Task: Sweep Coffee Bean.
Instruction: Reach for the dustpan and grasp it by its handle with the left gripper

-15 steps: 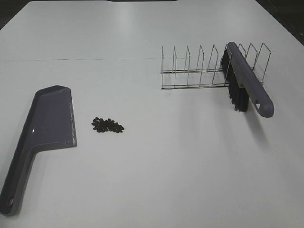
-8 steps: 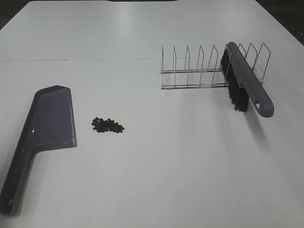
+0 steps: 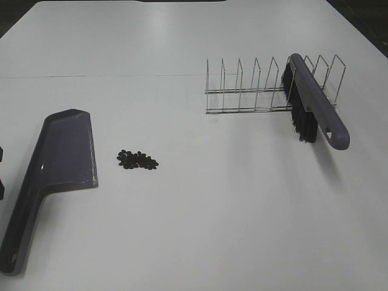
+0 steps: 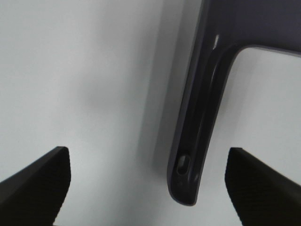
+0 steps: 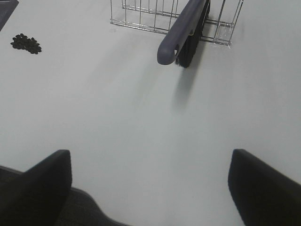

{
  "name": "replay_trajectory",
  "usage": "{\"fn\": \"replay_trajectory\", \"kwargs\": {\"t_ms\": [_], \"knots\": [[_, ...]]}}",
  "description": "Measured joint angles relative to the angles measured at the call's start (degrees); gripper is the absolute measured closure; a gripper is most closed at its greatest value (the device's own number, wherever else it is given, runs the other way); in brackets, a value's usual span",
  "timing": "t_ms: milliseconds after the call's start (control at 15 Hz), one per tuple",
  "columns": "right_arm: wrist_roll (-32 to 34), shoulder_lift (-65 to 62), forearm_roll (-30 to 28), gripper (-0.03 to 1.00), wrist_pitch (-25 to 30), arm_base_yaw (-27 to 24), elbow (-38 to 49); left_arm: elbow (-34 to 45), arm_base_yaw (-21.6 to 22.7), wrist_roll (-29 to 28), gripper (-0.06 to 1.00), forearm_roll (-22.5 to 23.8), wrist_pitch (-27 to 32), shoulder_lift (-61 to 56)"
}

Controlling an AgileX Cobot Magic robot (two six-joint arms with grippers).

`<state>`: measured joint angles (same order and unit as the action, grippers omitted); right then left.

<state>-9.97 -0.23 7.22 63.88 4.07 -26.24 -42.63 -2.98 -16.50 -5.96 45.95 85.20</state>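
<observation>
Left gripper point(image 4: 149, 186), jaws wide, hovers over the handle of the purple dustpan point(image 3: 63, 151) (off-centre, so closing could shove the pan). The coffee beans point(image 3: 137, 160) lie just beside it and might scatter. The brush point(image 3: 315, 109) leans in the wire rack point(image 3: 242, 100), well apart from the wide-open right gripper point(image 5: 150, 188).

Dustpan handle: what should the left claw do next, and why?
Probably lower the left gripper and close on the dustpan handle: its jaws are open, the handle lies below between them, untouched, and the coffee beans lie beside the dustpan.
</observation>
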Motion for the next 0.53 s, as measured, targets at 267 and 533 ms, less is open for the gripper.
{"fn": "replay_trajectory", "kwargs": {"t_ms": [267,533], "knots": [[0.0,0.0,0.0,0.18,0.0,0.0,0.0,-4.4,-3.8,0.0,0.13,-0.2,-0.6,9.6],[0.0,0.0,0.0,0.18,0.0,0.0,0.0,-6.9,-8.0,0.1,0.13,-1.4,-4.9,15.9]]}}
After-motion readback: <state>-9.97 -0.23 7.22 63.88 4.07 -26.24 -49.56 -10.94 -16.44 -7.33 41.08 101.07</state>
